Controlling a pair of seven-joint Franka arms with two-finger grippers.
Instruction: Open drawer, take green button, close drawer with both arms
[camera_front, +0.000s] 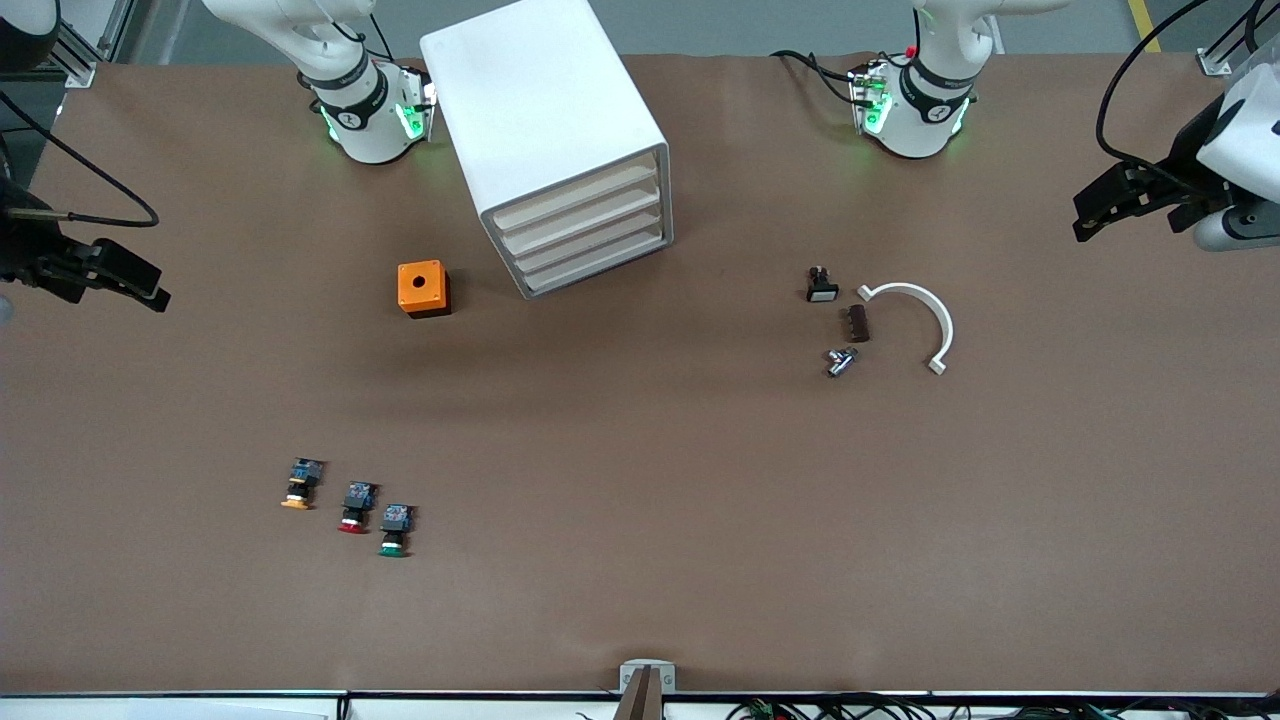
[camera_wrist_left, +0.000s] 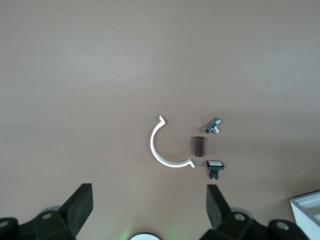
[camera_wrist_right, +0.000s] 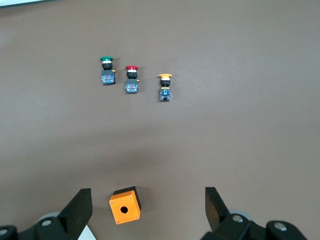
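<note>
The white cabinet (camera_front: 545, 120) stands near the arms' bases, its four drawer fronts all shut; the drawer (camera_front: 592, 250) is third from the top. The green-capped button (camera_front: 393, 530) lies on the table, nearest the front camera in a row of three, and shows in the right wrist view (camera_wrist_right: 106, 70). My right gripper (camera_front: 150, 290) is open and empty, up over the right arm's end of the table; its wrist view (camera_wrist_right: 148, 210) looks down on the orange box. My left gripper (camera_front: 1090, 215) is open and empty, up over the left arm's end (camera_wrist_left: 148, 210).
A red-capped button (camera_front: 355, 508) and an orange-capped one (camera_front: 300, 484) lie beside the green one. An orange box (camera_front: 423, 288) with a round hole sits beside the cabinet. A white arc clip (camera_front: 925, 315), brown block (camera_front: 858, 323), small switch (camera_front: 821, 285) and metal fitting (camera_front: 841, 361) lie toward the left arm's end.
</note>
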